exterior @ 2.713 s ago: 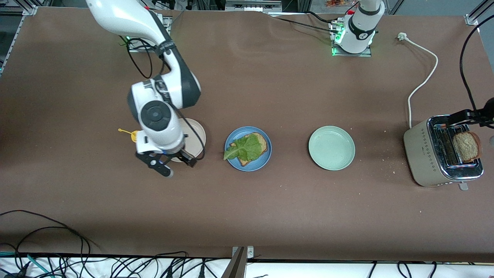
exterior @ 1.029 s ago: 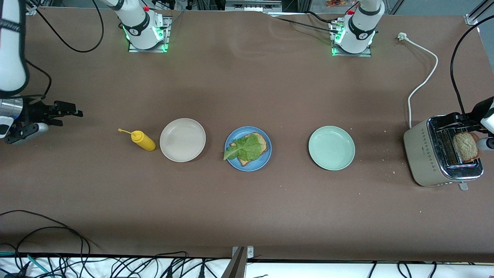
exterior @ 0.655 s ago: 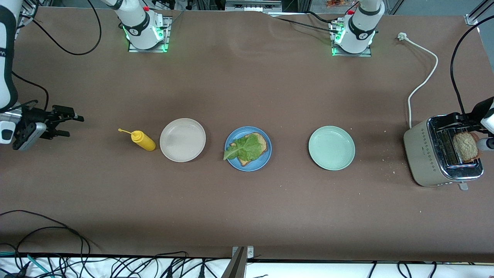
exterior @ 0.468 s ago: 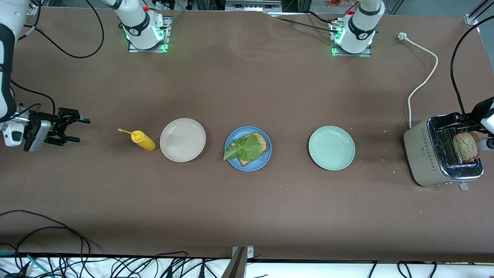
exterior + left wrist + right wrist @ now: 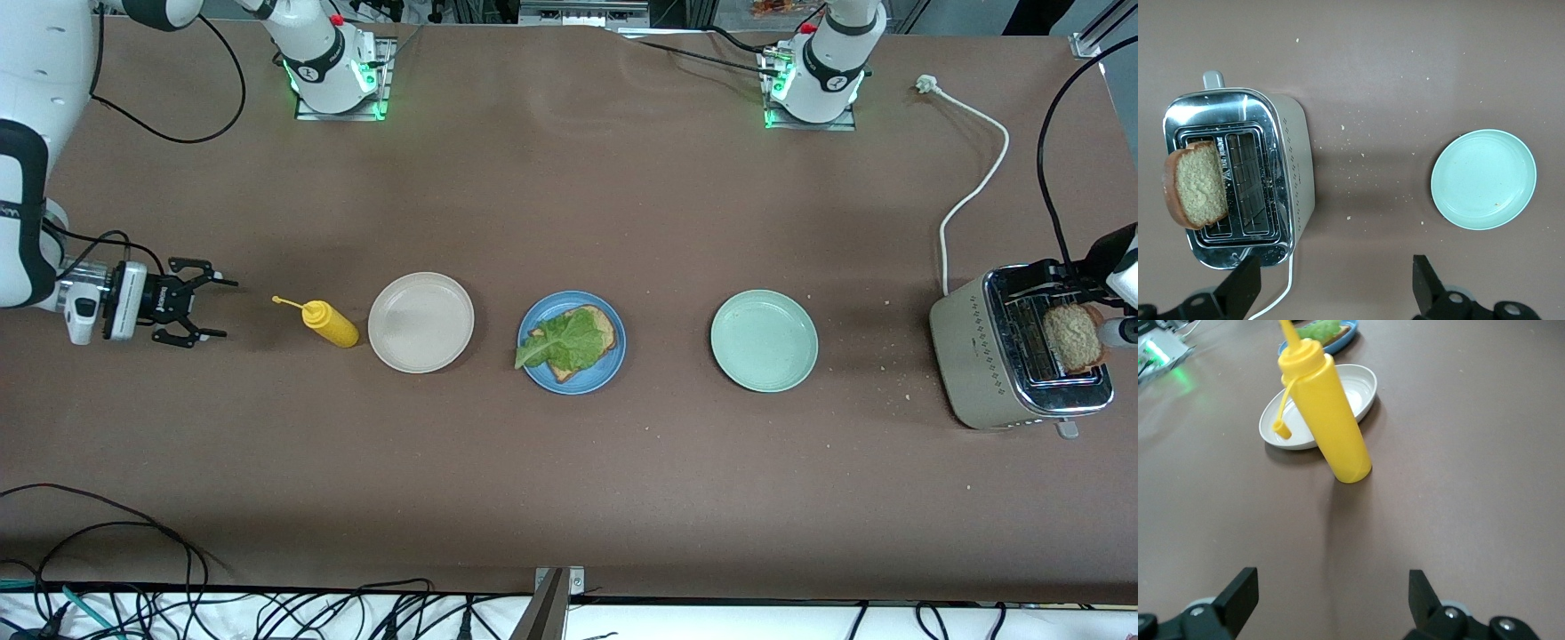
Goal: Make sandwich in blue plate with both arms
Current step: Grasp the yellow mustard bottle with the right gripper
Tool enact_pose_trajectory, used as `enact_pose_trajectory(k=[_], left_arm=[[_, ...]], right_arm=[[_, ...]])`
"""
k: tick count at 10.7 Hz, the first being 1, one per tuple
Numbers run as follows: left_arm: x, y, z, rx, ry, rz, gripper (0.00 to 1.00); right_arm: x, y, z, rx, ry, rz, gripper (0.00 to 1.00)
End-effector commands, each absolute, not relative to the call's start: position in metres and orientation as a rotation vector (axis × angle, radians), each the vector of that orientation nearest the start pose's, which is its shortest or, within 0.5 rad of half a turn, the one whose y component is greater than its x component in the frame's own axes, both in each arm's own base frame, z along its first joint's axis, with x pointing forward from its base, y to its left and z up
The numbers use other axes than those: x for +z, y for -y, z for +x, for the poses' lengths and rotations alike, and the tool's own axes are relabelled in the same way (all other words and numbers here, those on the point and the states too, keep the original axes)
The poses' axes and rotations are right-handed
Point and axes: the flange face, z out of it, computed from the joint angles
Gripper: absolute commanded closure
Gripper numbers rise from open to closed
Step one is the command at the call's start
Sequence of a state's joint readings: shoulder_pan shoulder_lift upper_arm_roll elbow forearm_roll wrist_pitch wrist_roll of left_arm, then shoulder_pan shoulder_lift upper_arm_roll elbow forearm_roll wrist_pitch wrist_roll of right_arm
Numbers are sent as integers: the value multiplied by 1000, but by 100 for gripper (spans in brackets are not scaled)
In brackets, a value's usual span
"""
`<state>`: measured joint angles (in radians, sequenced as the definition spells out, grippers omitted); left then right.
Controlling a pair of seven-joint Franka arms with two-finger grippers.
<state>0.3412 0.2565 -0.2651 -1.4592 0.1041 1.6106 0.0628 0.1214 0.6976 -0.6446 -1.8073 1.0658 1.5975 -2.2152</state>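
The blue plate (image 5: 589,383) sits mid-table and holds one toast slice (image 5: 606,329) with a green lettuce leaf (image 5: 565,343) on top. A second bread slice (image 5: 1074,338) stands half out of a slot in the toaster (image 5: 978,356), and it also shows as the bread slice (image 5: 1197,183) in the left wrist view. My left gripper (image 5: 1331,293) hangs open above the table beside the toaster and holds nothing. My right gripper (image 5: 224,309) is open and empty, low over the table at the right arm's end, its fingers pointing at the yellow bottle (image 5: 327,322).
A beige plate (image 5: 420,322) lies between the yellow bottle and the blue plate. Between the blue plate and the toaster lies a pale green plate (image 5: 764,340). The toaster's white cord (image 5: 973,191) runs toward the left arm's base. Crumbs dot the table near the toaster.
My right arm left the beige plate, swung out to its end of the table, then dropped low and moved toward the yellow bottle. The left gripper has stayed by the toaster.
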Motion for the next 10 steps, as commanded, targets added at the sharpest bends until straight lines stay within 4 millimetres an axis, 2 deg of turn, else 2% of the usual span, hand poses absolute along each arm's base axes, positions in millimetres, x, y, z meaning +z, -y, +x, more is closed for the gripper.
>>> enact_pose_trajectory(k=[1, 4, 5, 10], left_arm=[[538, -76, 623, 141, 9, -3125, 0], [536, -75, 623, 146, 7, -3125, 0], [536, -75, 623, 146, 7, -3125, 0], [534, -75, 623, 151, 4, -3126, 0]], right_arm=[[163, 168, 571, -788, 1516, -1707, 0], [116, 130, 566, -935, 1342, -1565, 0], [108, 118, 567, -955, 1321, -1543, 0], [102, 69, 577, -1028, 1291, -1414, 0]])
